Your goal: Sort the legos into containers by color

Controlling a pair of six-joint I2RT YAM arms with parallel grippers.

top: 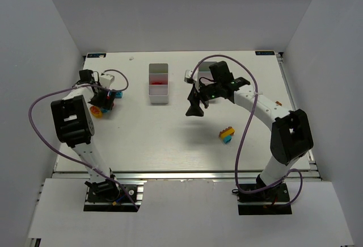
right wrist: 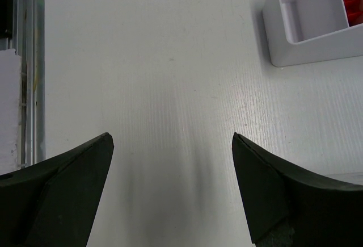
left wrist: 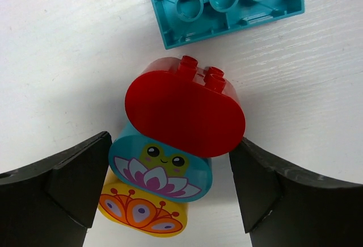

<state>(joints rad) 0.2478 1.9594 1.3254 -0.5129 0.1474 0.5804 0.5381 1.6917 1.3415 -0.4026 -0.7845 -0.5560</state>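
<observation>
Left wrist view shows the left gripper (left wrist: 170,156) wide open and holding nothing, its fingers on both sides of a rounded red brick (left wrist: 184,108). This brick overlaps a teal picture brick (left wrist: 156,167) and a yellow brick (left wrist: 142,216); I cannot tell if they are joined. I think it should close on the red brick only, centred, and lift straight up. An upturned teal brick (left wrist: 227,5) just ahead of the fingers narrows the room. The right gripper (right wrist: 170,145) is also wide open and empty, above bare table (right wrist: 142,59); the white bin (right wrist: 306,45) stands ahead to its right, well apart
</observation>
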